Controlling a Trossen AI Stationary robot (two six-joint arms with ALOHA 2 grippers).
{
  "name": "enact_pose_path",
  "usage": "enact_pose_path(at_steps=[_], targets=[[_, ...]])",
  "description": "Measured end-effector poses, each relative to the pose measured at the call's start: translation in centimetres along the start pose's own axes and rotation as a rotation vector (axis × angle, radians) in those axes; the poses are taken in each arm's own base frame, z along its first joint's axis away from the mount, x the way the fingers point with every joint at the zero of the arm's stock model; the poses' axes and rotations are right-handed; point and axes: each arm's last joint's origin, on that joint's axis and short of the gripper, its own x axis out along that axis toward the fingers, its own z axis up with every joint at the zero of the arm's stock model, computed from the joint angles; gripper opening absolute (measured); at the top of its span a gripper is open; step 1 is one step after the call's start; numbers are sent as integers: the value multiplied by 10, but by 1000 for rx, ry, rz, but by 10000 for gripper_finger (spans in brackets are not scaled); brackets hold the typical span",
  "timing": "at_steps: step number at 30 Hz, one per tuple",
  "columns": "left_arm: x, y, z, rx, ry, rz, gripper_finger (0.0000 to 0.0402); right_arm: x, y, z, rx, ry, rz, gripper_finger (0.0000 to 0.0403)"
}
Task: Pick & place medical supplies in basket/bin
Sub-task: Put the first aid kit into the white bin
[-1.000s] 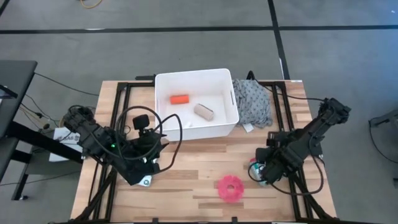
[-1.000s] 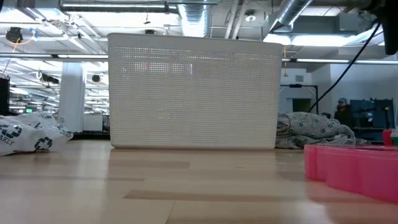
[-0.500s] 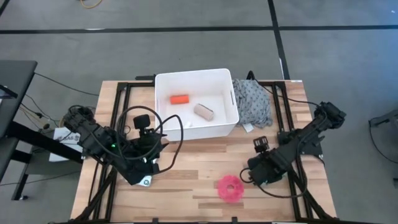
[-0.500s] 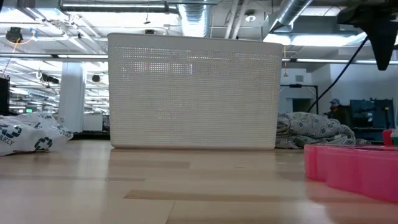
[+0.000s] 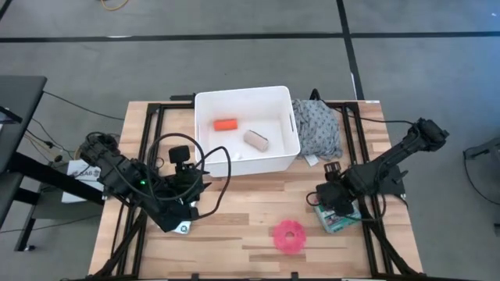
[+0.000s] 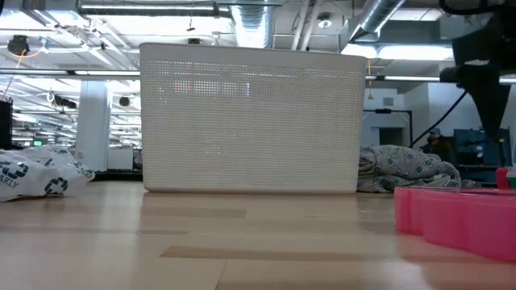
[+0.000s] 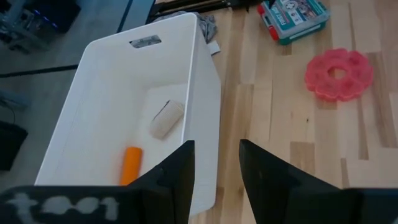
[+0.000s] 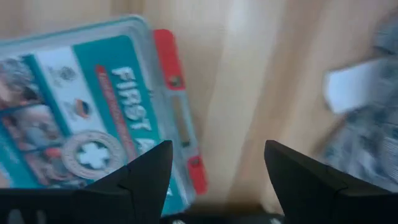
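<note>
The white bin [image 5: 246, 97] stands at the table's far middle and holds an orange cylinder [image 5: 225, 124] and a beige roll [image 5: 256, 140]. A pink flower-shaped ring [image 5: 290, 236] lies flat near the front edge. The green-white box [image 5: 339, 219] lies flat to its right. My right gripper [image 5: 331, 198] points down, open, over the box's far edge [image 8: 177, 118] and touches nothing. My left gripper [image 7: 216, 186] hovers open left of the bin, with nothing between its fingers. A white packet with green print [image 6: 40, 173] lies on the table at the left.
A grey patterned cloth [image 5: 318, 129] lies bunched against the bin's right wall, with a small white tag [image 8: 348, 87] at its near edge. Bare wood shows between the bin and the pink ring. In the low view my right arm [image 6: 484, 80] comes down at the right.
My right gripper has come down toward the table and rolled about its wrist. The green-white box, hidden under it before, now shows in the high view. My left arm has kept still.
</note>
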Motion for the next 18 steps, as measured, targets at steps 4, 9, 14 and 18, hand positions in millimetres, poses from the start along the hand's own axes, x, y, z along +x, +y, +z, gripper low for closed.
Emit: enact_pose_path(at_steps=[4,9,14,18], targets=[[0,0,0,-5,-3,4,117,8,0,0,-34,-7,52,249],[0,1,1,-6,-20,35,117,20,-2,-3,-56,23,35,249],[0,1,1,-4,-24,45,117,24,-2,-1,-39,4,43,249],[0,1,1,-4,-24,45,117,24,-2,-1,-39,3,41,249]])
